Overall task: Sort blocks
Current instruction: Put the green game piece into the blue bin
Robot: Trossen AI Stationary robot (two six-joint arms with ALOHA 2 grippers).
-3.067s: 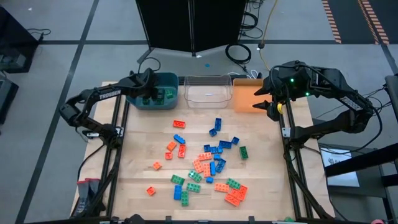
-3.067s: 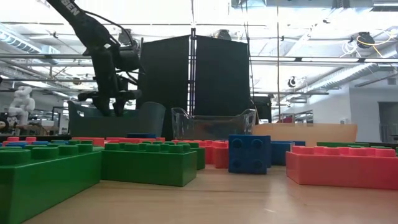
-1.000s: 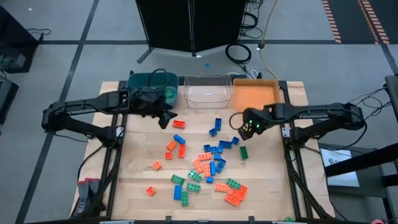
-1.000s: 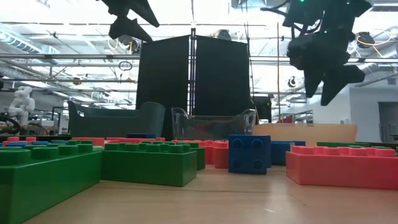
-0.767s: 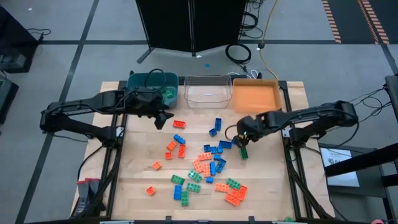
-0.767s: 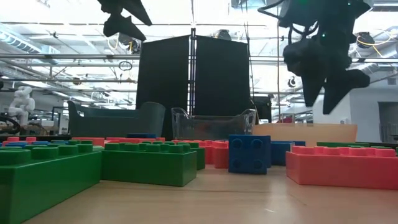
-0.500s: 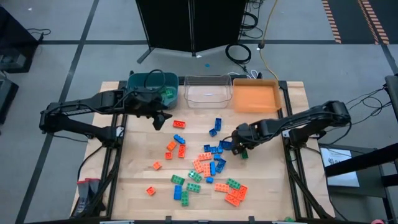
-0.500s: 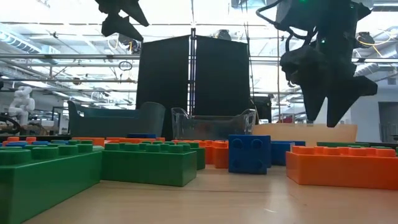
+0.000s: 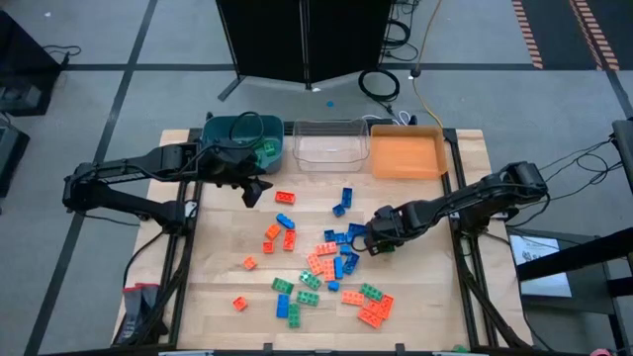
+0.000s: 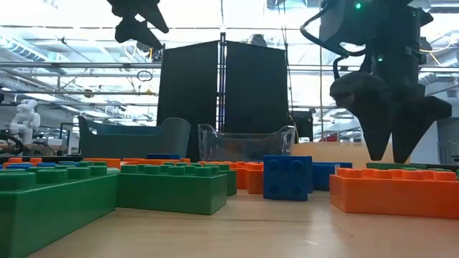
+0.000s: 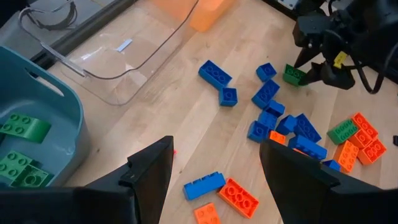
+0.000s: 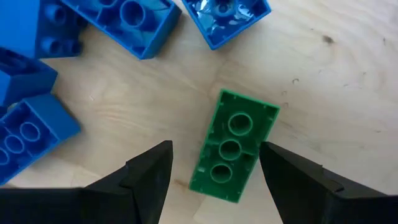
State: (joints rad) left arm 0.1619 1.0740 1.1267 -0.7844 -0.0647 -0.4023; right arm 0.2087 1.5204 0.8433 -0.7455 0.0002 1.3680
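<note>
While the left tool (image 9: 255, 188) hangs above the table (image 9: 227, 247) just in front of the teal bin (image 9: 242, 143), its fingers stand apart with nothing between them, and the left wrist view shows green blocks (image 11: 18, 146) lying inside that bin. Next along the table's far edge come a clear bin (image 9: 329, 145) and then an orange bin (image 9: 406, 156). Across the middle of the wooden table the loose blocks (image 9: 326, 262) lie scattered in green, blue and orange-red, from a single orange one (image 9: 239, 304) near the left front to a cluster of orange and green ones (image 9: 374, 307) at the right front. A blue block (image 9: 286, 221) and orange ones (image 9: 285, 197) lie nearest the left tool. Farther right, the right tool (image 9: 380, 243) is low over the right edge of the pile, its fingers spread wide and empty. Its wrist view looks straight down on one green block (image 12: 234, 146) lying flat on the wood, hollow underside up, between the two fingers (image 12: 146, 177) but touching neither, with blue blocks (image 12: 124, 22) just beside it.
</note>
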